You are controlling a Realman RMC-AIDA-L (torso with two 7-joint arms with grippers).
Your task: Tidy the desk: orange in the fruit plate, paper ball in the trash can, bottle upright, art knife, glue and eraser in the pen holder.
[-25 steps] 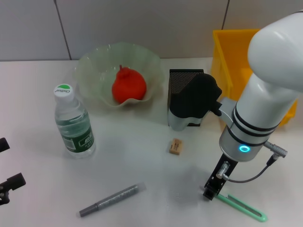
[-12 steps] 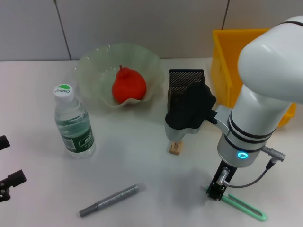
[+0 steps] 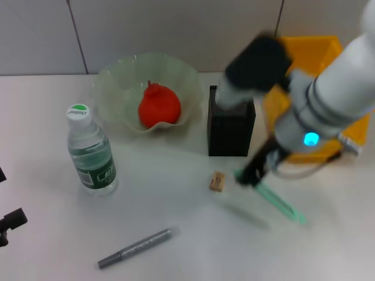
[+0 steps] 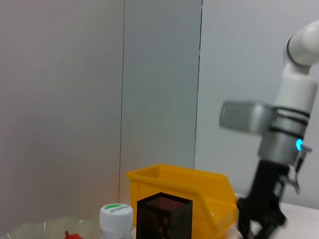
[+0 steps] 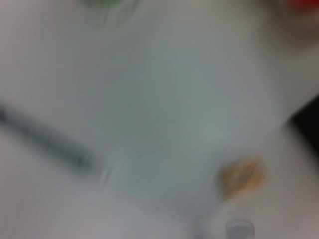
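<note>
Right gripper (image 3: 253, 173): clamped on one end of green art knife (image 3: 275, 199), long axis trailing away from pen holder (image 3: 231, 124) just beside. Left gripper (image 3: 4, 225): parked far off, fingers wide open.

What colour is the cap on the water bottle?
Green on top with a white rim, on the bottle cap; it shows best in the head view.

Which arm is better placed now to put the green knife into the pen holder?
The right. Its gripper already holds the green art knife beside the black pen holder. The left gripper sits parked at the table's far left edge.
</note>
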